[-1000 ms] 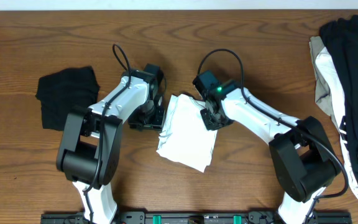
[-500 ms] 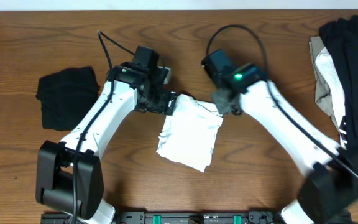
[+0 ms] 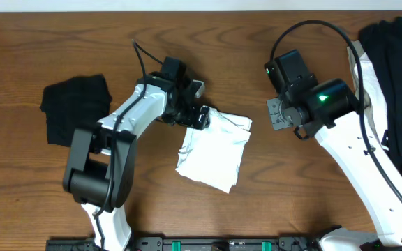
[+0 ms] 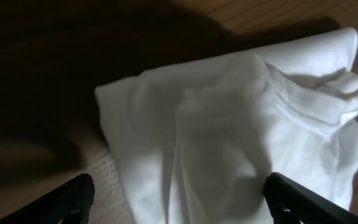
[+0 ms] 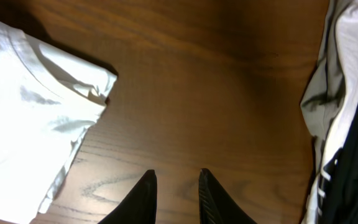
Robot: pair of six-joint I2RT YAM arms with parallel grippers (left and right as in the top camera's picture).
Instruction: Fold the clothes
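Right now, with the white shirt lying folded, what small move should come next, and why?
Probably straighten the folded shirt with the left fingers: they hold nothing, the white shirt lies folded, and the left fingers stand open at its corner.

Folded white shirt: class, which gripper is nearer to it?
Left. The left gripper is at the shirt's top-left corner; the right gripper is apart, off to its right.

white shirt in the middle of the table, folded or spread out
Folded: the white shirt lies on the table as a compact, layered rectangle, with no sleeves sticking out and a seamed edge doubled over at one corner.
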